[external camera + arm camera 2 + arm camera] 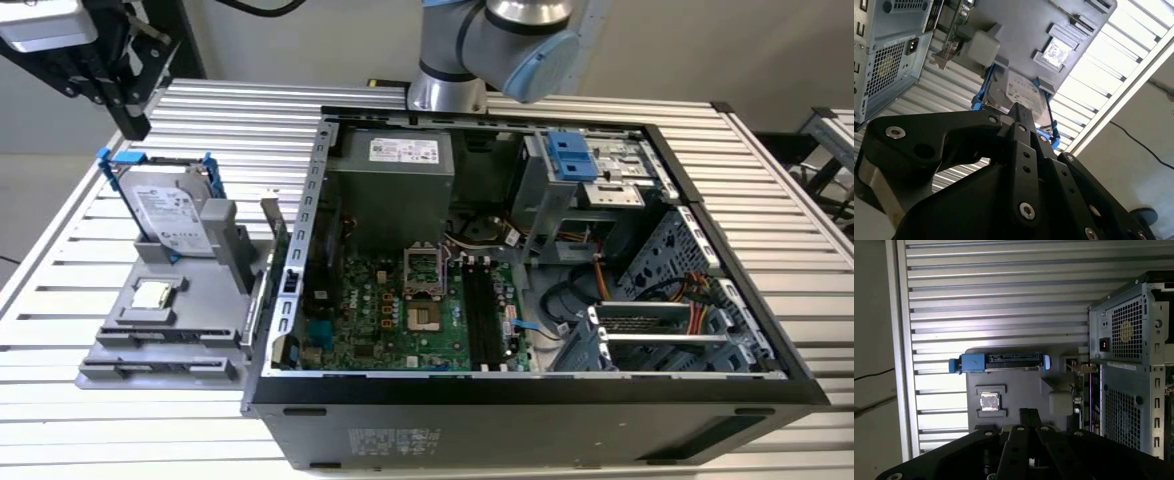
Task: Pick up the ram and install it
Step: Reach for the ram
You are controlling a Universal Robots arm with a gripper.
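My gripper (136, 126) hangs shut and empty high over the table's far corner on the exterior view's left, above and behind the grey parts holder (174, 330). Its black fingers (1028, 414) lie together in both wrist views, with the tip (1021, 110) pointing at the holder. The ram (272, 226) looks like a thin strip held in the low slotted blocks at the holder's front, beyond the chip from the hard drive; in the second wrist view it is a narrow dark strip. Black memory slots (481, 312) run along the motherboard inside the open case.
A silver hard drive with blue bracket (167, 210) stands upright in the holder, and a small square processor chip (154, 294) lies flat in front of it. The open case (534, 390) takes up the middle and right of the slatted table (80, 420). The arm's base (447, 90) rises behind it.
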